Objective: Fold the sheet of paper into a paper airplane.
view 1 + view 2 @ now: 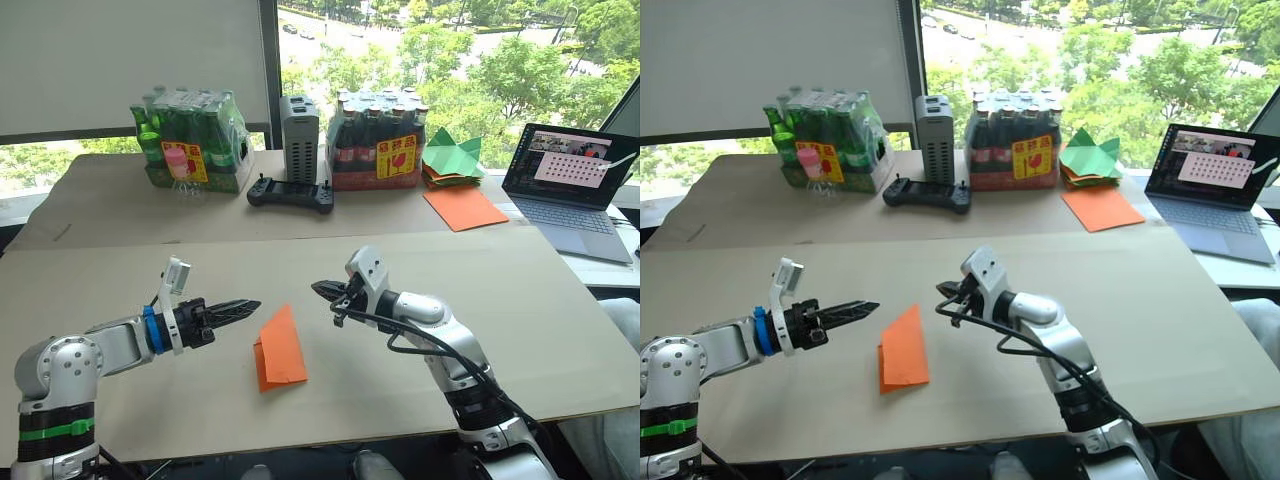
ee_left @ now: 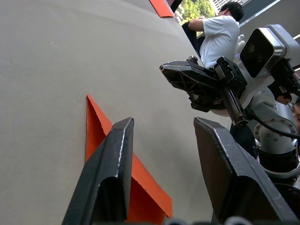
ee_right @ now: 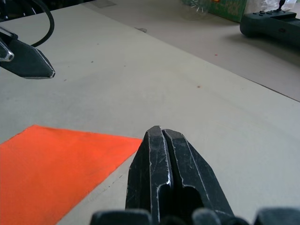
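1. One folded bright orange sheet of paper [image 1: 279,348] on the table.
2. One flat smooth orange sheet [image 1: 464,207] far back.
3. One pile of green paper pieces [image 1: 452,157].
4. Two wrapped packs of bottles: one green pack [image 1: 190,140], one dark pack [image 1: 378,139].
5. One black game controller [image 1: 291,194].
6. One grey box [image 1: 299,139] standing up.
7. One open laptop [image 1: 574,188].
8. Two black robot grippers: left [image 1: 246,305], right [image 1: 322,290].
9. One person in a white shirt [image 2: 217,33].

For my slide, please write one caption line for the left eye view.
Left gripper and right gripper hover either side of the folded orange sheet of paper on the table.
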